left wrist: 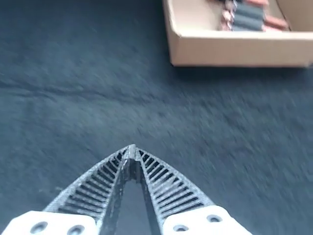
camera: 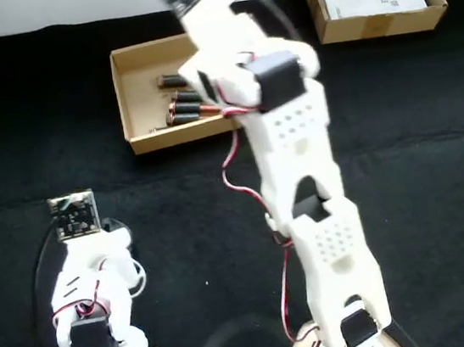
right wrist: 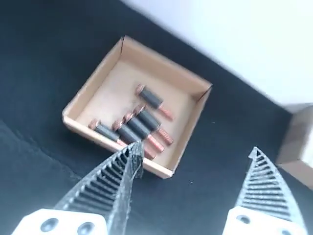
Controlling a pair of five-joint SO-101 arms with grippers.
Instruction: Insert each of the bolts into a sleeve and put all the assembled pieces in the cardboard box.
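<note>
- The left claw (left wrist: 131, 152) is pinched narrow on nothing, low over the desk (left wrist: 73, 88) and well short of the cardboard box (left wrist: 234, 49). It is probably parked there to leave the other arm room.
- The right claw (right wrist: 195, 152) hangs above the box's edge, spread wide and empty, a pose that suits letting go over the box.
- Inside the box lie the assembled pieces (right wrist: 131, 133), coppery bolts (right wrist: 155, 143) seated in dark sleeves (right wrist: 146, 120), so the task looks near its end.
- Beyond the box and off to one side, well apart, stands a second box (camera: 375, 26) holding a printed sheet.
</note>
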